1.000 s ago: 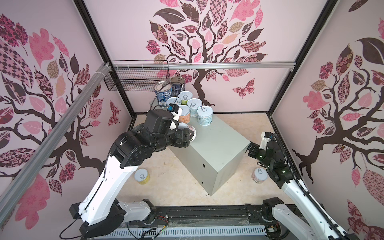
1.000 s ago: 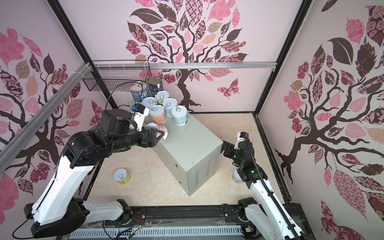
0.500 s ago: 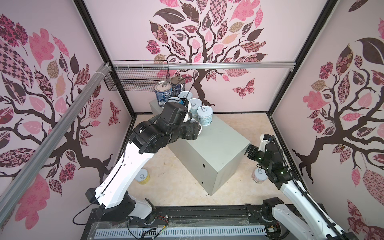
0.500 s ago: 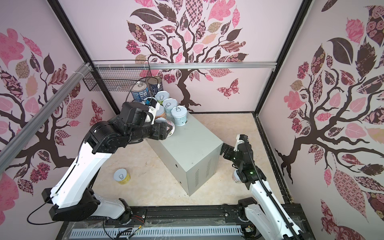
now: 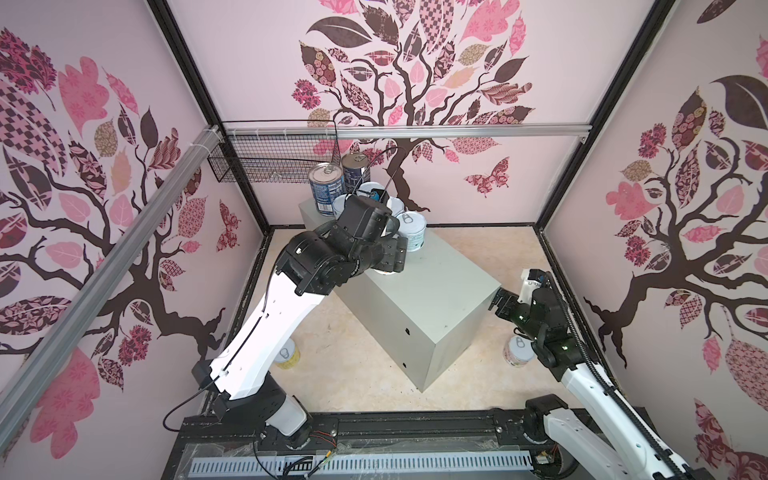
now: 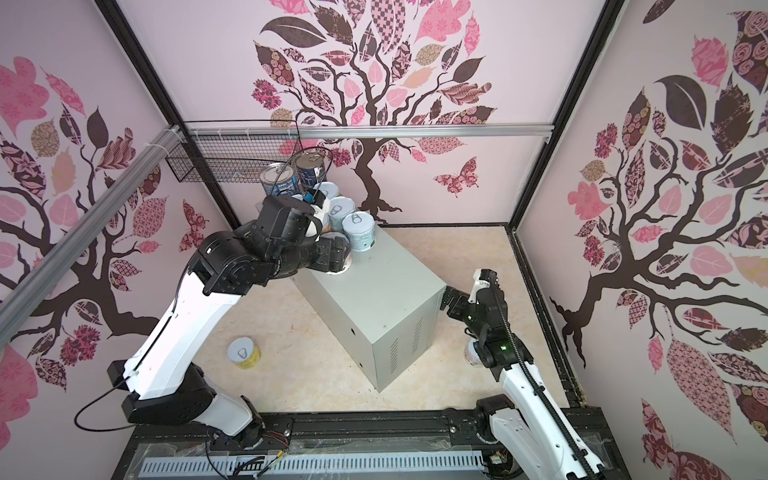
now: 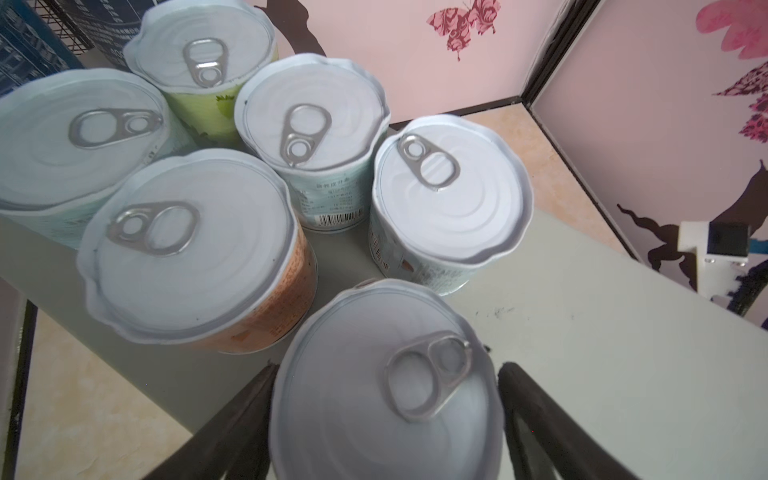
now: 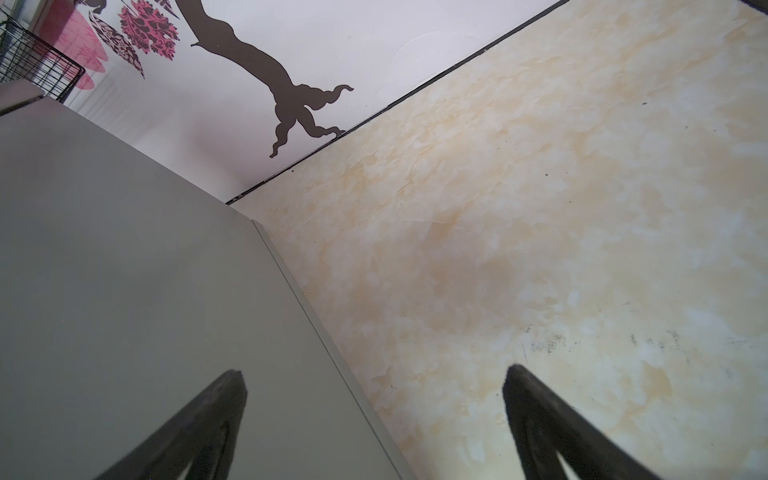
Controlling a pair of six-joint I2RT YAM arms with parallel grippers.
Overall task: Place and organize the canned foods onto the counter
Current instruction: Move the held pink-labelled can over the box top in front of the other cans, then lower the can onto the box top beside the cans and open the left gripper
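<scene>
On the pale grey-green counter (image 5: 436,299) (image 6: 374,299), at its far end, stand two dark-blue cans (image 5: 326,187) and several short pastel cans (image 5: 411,230) (image 7: 316,124). My left gripper (image 5: 390,257) (image 7: 384,365) hangs over the counter just in front of this group. It is open, and a white-lidded can (image 7: 374,395) stands upright between its fingers, next to an orange-labelled can (image 7: 195,249). My right gripper (image 5: 498,303) (image 8: 374,374) is open and empty beside the counter's right edge. A yellow can (image 5: 289,353) and a pale can (image 5: 517,351) stand on the floor.
A black wire basket (image 5: 266,162) hangs on the back wall, left of the dark-blue cans. Patterned walls close the cell on three sides. The beige floor (image 8: 540,208) runs round the counter. The right arm partly hides the floor can on that side.
The left arm carried its can toward the back group, and its jaws have widened. The right gripper has barely moved.
</scene>
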